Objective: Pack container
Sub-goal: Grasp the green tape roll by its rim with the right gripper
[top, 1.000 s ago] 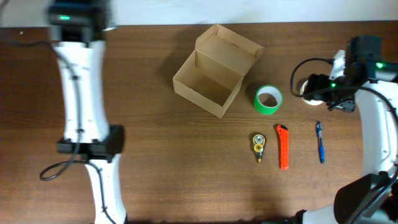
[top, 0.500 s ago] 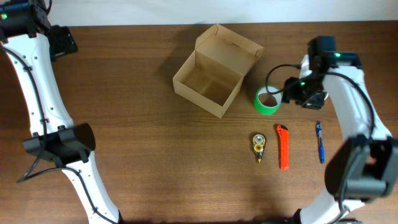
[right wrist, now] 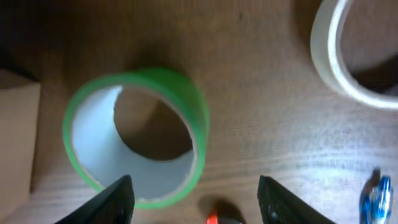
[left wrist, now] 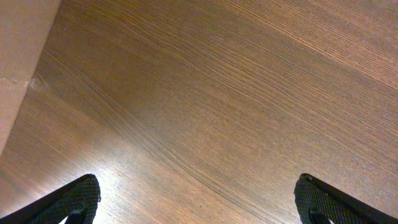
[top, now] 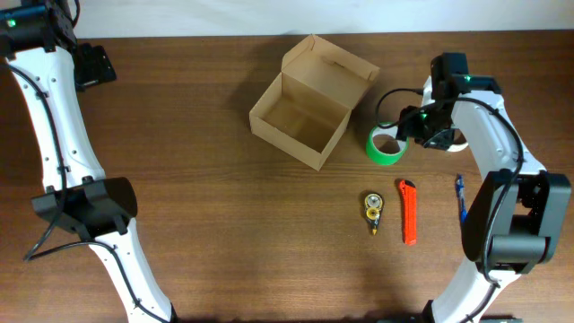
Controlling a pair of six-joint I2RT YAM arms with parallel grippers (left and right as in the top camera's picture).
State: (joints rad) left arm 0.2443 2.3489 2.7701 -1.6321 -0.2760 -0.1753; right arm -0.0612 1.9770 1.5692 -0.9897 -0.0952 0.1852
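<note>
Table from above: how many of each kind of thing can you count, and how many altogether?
Cardboard box: 1
Tape rolls: 2 (green roll, white roll)
Orange cutter: 1
Blue pen: 1
Small yellow gadget: 1
Total: 6

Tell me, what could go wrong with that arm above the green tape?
The right gripper hangs open astride the wall of the green tape roll; a pinch on that thin wall might let it tilt or slip. The white tape roll lies nearby and could get bumped. The container stands close, so a lift might nudge it.
</note>
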